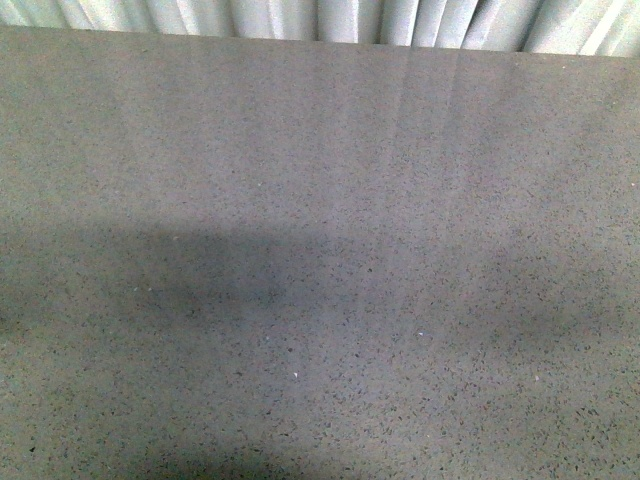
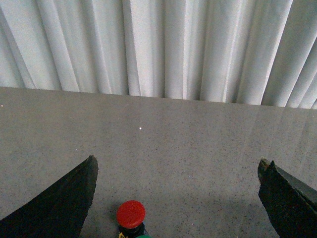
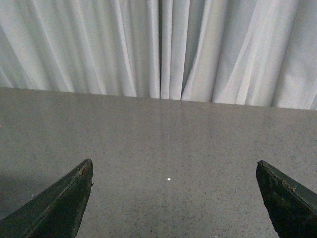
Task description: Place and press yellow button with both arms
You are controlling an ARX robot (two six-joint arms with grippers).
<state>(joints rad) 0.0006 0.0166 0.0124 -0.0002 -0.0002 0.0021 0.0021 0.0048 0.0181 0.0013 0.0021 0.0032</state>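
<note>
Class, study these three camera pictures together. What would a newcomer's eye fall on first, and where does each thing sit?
The red-capped push button stands out first, the strongest colour, with a sliver of green just below it, on the speckled grey table between the wide-open jaws of the left gripper. Next comes the pleated white curtain hanging behind the table's far edge. The right gripper is open too, with only bare tabletop between its dark fingers.

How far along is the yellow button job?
Nothing looks done: the table in the front view holds no button. Nothing is in hand; the left gripper and right gripper both stand open and empty. Only a red button and the edge of a green one show, near the left gripper. No yellow button is visible, so finding, placing and pressing it all remain.
</note>
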